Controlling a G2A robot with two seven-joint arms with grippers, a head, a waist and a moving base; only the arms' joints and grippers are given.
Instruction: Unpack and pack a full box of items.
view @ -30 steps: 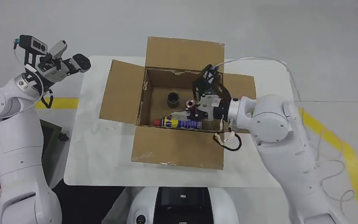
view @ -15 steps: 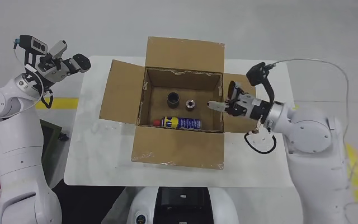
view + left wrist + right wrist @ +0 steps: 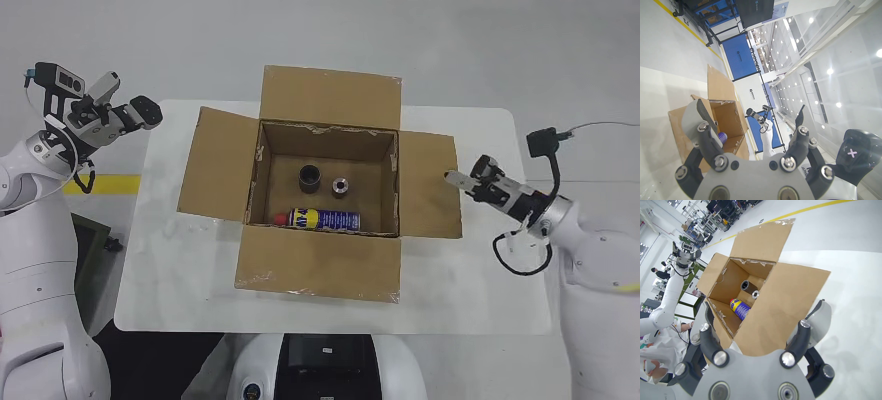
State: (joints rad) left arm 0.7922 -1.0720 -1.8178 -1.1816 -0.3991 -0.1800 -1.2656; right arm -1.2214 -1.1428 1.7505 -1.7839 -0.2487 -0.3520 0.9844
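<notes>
Right hand withdrawn from box; spray can inside, well apart.

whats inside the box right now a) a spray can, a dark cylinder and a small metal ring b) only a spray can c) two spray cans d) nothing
a: the top view shows the spray can lying on its side in the open box, with a dark cylinder and a small metal ring next to each other farther in.

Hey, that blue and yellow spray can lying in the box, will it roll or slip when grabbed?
The spray can lies on its side on the box floor, so a sideways nudge would probably roll it. Its smooth, glossy round body might slip in a loose grip.
</notes>
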